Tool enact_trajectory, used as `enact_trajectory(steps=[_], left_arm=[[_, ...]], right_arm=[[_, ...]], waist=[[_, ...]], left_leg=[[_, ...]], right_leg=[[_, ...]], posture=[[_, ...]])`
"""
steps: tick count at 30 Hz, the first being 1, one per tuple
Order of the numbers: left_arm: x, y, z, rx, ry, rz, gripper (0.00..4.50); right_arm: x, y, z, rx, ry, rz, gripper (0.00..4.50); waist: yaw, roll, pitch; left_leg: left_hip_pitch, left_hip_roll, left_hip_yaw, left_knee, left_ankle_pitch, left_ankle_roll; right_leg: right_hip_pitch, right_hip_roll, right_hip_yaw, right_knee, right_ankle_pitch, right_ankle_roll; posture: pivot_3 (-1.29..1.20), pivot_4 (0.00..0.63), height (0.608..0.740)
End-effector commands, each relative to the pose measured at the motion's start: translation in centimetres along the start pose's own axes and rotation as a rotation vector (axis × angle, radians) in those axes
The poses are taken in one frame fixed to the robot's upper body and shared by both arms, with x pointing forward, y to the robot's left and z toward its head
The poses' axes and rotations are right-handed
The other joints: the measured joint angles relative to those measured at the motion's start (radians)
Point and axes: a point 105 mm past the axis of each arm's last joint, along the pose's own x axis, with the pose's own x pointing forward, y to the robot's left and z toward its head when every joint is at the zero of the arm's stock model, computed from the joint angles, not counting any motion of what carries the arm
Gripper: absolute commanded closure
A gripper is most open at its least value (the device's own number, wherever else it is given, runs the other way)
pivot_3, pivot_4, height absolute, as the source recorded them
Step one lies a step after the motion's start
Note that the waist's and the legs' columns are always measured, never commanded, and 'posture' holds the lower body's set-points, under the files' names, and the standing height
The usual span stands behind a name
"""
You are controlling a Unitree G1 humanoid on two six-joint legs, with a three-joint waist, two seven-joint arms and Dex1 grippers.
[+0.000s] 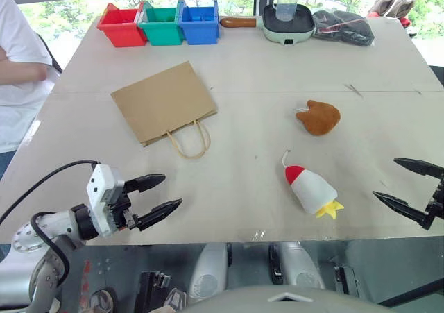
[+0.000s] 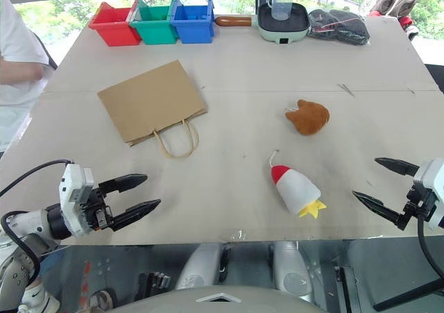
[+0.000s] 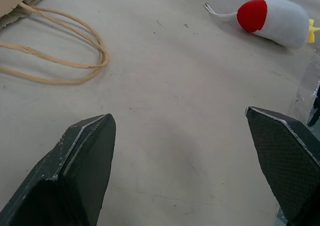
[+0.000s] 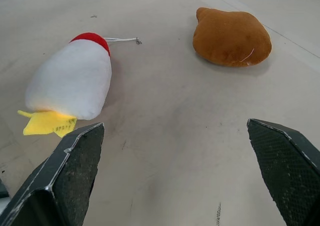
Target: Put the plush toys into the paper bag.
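The left gripper point(image 1: 161, 193) hangs over the near edge of the table point(image 1: 250, 70) with its two black fingers spread wide and nothing between them. Ahead of its tips lies bare tabletop; farther ahead are the two tan cord handles of the paper bag point(image 1: 164, 101), which lies flat and closed, its handle loops pointing back toward the robot. Off to this gripper's right, well apart from it, the white rocket point(image 1: 312, 188) lies on its side, red nose toward the far side of the table and yellow fins toward the near edge, a thin string trailing from the nose.

The right gripper point(image 1: 408, 186) hovers at the near right edge of the table, its fingers likewise wide apart and empty. The rocket is the nearest thing to it, on its left and a little ahead, not touching it. Beyond the rocket, farther from this gripper, sits the orange-brown drumstick toy point(image 1: 319, 116), apart from both the rocket and the bag.

Along the far edge stand a red bin point(image 1: 122, 26), a green bin point(image 1: 161, 24) and a blue bin point(image 1: 199, 23) in a row, then a small pale-green pan point(image 1: 287, 21) with a clear cup point(image 1: 286, 3) in it, and a dark bundle point(image 1: 341, 27). A person in a white shirt point(image 1: 15, 70) stands at the table's left side.
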Motion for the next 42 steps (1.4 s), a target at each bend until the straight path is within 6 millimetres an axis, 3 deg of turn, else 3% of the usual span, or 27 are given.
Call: enact_trajectory(steps=[1,4,8,12,19,22,26,29,30,32,33,36,37,40,42], left_arm=[[0.0,2.0,1.5,0.118,-0.009,0.070,0.01],[0.0,5.5,2.7,0.295,0.028,0.170,0.01],[0.1,7.5,3.1,0.461,0.087,0.200,0.01],[1.2,8.5,3.7,0.615,0.104,0.214,0.01],[4.7,8.5,4.0,0.926,0.146,0.113,0.01],[6.0,8.0,3.7,0.995,0.147,0.042,0.79],[7.1,7.6,4.1,0.961,0.073,0.029,2.64],[7.4,7.3,4.3,0.824,0.022,0.027,4.01],[7.6,7.0,4.9,0.678,-0.046,0.038,4.41],[7.8,6.0,6.6,0.403,-0.184,0.028,4.50],[7.9,5.2,7.3,0.282,-0.235,-0.008,4.50],[8.0,2.8,9.2,0.078,-0.331,-0.100,4.50],[8.1,2.0,9.6,0.031,-0.347,-0.131,4.50],[8.1,0.2,11.0,-0.109,-0.412,-0.192,4.50],[8.1,-0.8,11.6,-0.161,-0.436,-0.223,4.50]], right_arm=[[1.2,0.8,2.0,-0.053,-0.091,0.010,0.04],[3.7,2.6,4.8,-0.096,-0.209,0.067,0.04],[4.6,4.4,6.4,-0.082,-0.263,0.166,0.04],[4.9,5.1,7.1,-0.093,-0.276,0.198,0.04],[5.6,6.2,7.5,-0.083,-0.299,0.210,0.04],[5.8,6.6,7.4,-0.085,-0.298,0.192,0.00],[6.1,6.8,7.1,-0.096,-0.276,0.155,0.00],[6.8,6.6,6.9,-0.109,-0.253,0.095,0.00],[7.3,6.6,7.0,-0.074,-0.258,0.096,0.26],[8.2,6.4,7.1,-0.008,-0.260,0.093,0.74],[8.8,6.4,7.2,0.006,-0.261,0.089,1.24],[11.4,6.8,8.1,0.023,-0.297,0.100,2.84],[12.4,7.0,8.3,0.028,-0.303,0.108,3.04],[16.2,7.9,8.9,0.023,-0.304,0.155,4.48],[18.7,9.1,9.4,-0.001,-0.310,0.222,4.48]], waist=[[0.001,0.000,0.000],[0.001,0.000,0.000],[-0.002,0.001,0.000],[0.001,0.000,0.000],[0.003,0.000,0.000],[-0.002,0.000,0.000],[-0.001,0.000,0.000],[-0.003,0.000,0.000],[-0.003,0.000,0.000],[-0.007,0.000,0.000],[-0.006,-0.001,0.001],[-0.007,-0.001,0.001],[-0.009,-0.001,0.001],[-0.018,-0.001,0.001],[-0.023,-0.002,0.000]], left_leg=[[0.000,0.000,0.000,0.000,0.000,0.000],[0.001,0.001,-0.002,0.001,0.000,0.000],[0.001,0.004,0.000,0.002,0.000,0.000],[-0.001,0.003,0.000,0.001,-0.001,0.001],[-0.002,0.002,-0.001,0.000,-0.001,0.001],[-0.002,0.002,0.000,0.000,-0.001,0.001],[-0.002,0.002,0.000,0.001,-0.001,0.001],[-0.001,0.002,0.000,0.001,-0.001,0.001],[-0.001,0.002,0.000,0.001,-0.001,0.001],[-0.001,0.002,0.000,0.002,-0.001,0.001],[-0.001,0.003,-0.001,0.004,-0.001,0.001],[0.000,0.004,-0.004,0.005,-0.001,0.001],[0.000,0.004,-0.004,0.005,-0.001,0.001],[0.001,0.004,-0.005,0.005,-0.001,0.001],[0.001,0.003,-0.006,0.005,-0.001,0.001]], right_leg=[[0.000,0.000,0.000,0.000,0.000,0.000],[0.000,0.003,-0.001,0.001,0.000,0.000],[0.000,0.006,0.001,0.001,0.001,-0.001],[0.000,0.005,0.001,-0.003,0.002,-0.001],[0.000,0.004,-0.002,-0.003,0.002,-0.001],[0.000,0.004,-0.001,-0.003,0.002,-0.001],[0.000,0.004,-0.001,-0.001,0.002,-0.001],[0.000,0.004,-0.001,0.001,0.002,-0.001],[0.000,0.005,-0.001,0.002,0.002,-0.001],[0.000,0.005,-0.001,0.003,0.002,-0.001],[0.000,0.004,0.000,0.004,0.002,-0.001],[0.000,0.005,-0.001,0.006,0.002,0.000],[-0.001,0.005,-0.001,0.007,0.002,-0.001],[-0.001,0.006,0.001,0.007,0.002,-0.001],[-0.001,0.006,0.000,0.007,0.002,-0.001]], posture=[[0.00,0.150,0.740],[0.00,0.150,0.740],[0.00,0.150,0.740],[0.00,0.150,0.740],[0.00,0.150,0.740],[0.00,0.150,0.740],[0.00,0.150,0.740],[0.00,0.150,0.740],[0.00,0.150,0.740],[0.00,0.150,0.740],[0.00,0.150,0.740],[0.00,0.150,0.740],[0.00,0.150,0.740],[0.00,0.150,0.740],[0.00,0.150,0.740]])
